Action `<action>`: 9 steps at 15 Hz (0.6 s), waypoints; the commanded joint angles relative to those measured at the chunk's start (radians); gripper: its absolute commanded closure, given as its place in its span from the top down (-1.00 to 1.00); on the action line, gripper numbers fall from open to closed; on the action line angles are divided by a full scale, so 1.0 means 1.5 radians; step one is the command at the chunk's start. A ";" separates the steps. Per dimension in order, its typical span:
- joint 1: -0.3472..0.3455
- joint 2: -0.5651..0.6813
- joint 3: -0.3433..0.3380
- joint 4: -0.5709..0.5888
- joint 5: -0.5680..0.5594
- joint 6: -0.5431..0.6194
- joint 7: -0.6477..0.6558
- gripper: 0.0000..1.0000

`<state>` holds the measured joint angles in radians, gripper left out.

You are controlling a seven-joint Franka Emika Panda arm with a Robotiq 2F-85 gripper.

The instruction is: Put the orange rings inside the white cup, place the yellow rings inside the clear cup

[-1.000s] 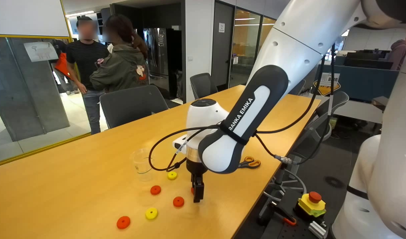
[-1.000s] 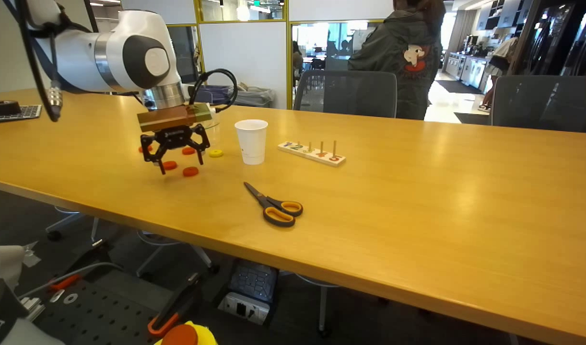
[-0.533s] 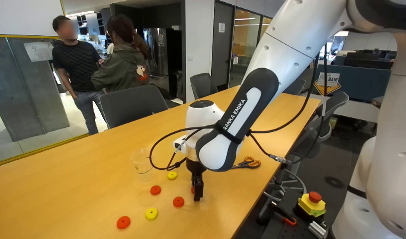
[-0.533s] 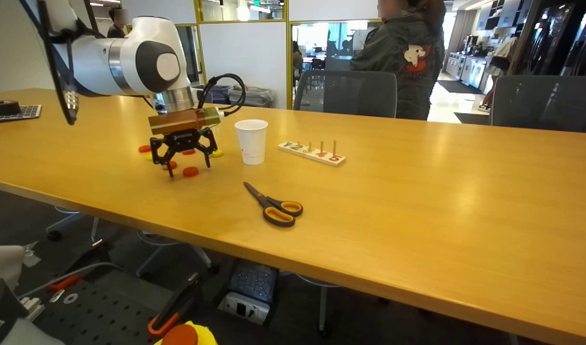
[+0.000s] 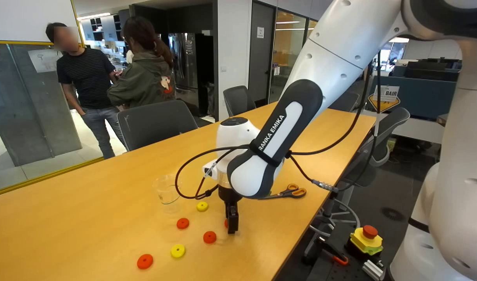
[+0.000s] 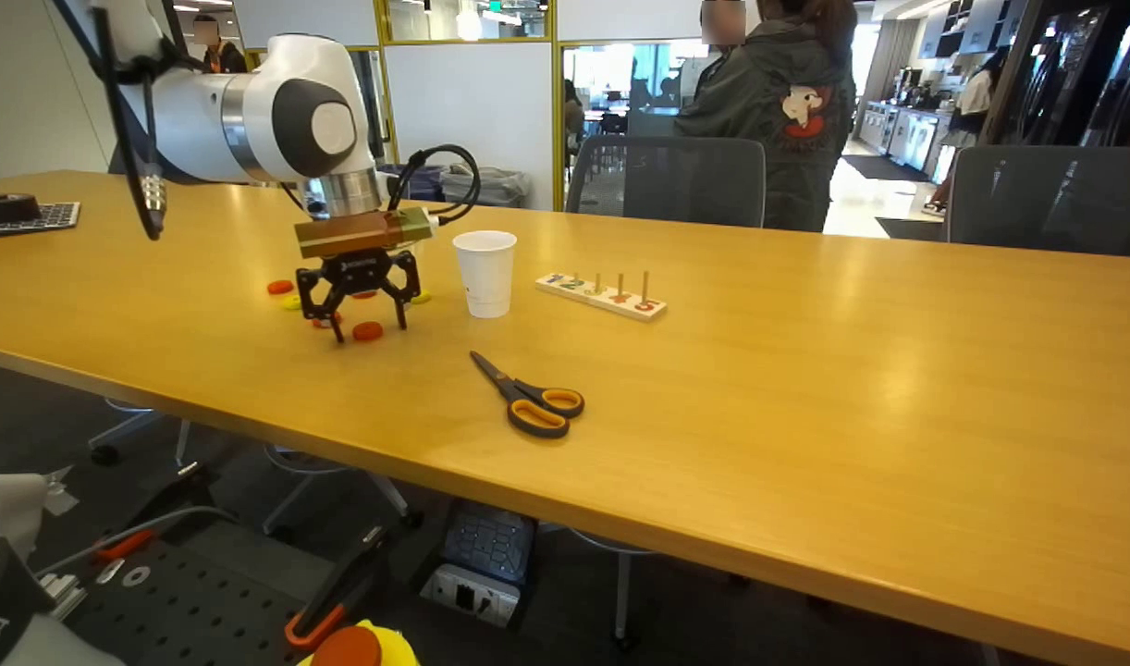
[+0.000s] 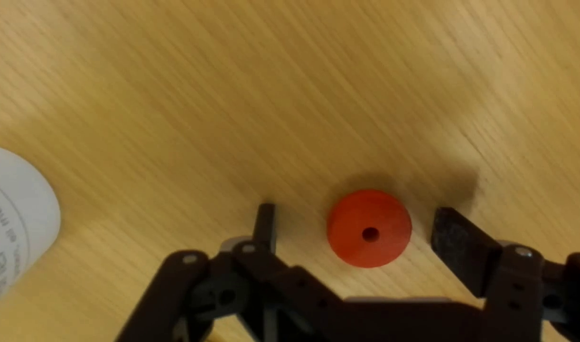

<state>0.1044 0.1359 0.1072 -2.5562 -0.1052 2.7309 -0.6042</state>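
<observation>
In the wrist view, my gripper is open around an orange ring that lies flat on the table, with a gap on both sides. In an exterior view the gripper straddles that ring, fingertips close to the tabletop. More orange rings lie nearby, along with two yellow rings, one closer and one farther back. The white cup stands upright beside the gripper; part of the cup shows at the wrist view's left edge. The clear cup stands upright beyond the rings.
Scissors with orange-lined handles lie in front of the white cup. Behind them is a wooden peg board with numbers. A keyboard sits at the table's far end. Chairs line the table, with two people standing behind.
My gripper has moved slightly toward the white cup and stayed over one orange ring. Its jaws have drawn in somewhat. Rings and cups have stayed in place.
</observation>
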 commanded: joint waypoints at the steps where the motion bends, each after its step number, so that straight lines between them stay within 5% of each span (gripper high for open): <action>1: -0.016 -0.003 0.017 0.019 0.013 -0.038 -0.017 0.04; 5: -0.016 -0.014 0.014 0.028 0.021 -0.083 -0.014 -0.58; 9: -0.028 -0.044 0.007 0.023 0.036 -0.130 -0.025 -0.58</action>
<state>0.0922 0.1173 0.1137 -2.5187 -0.0817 2.5987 -0.6074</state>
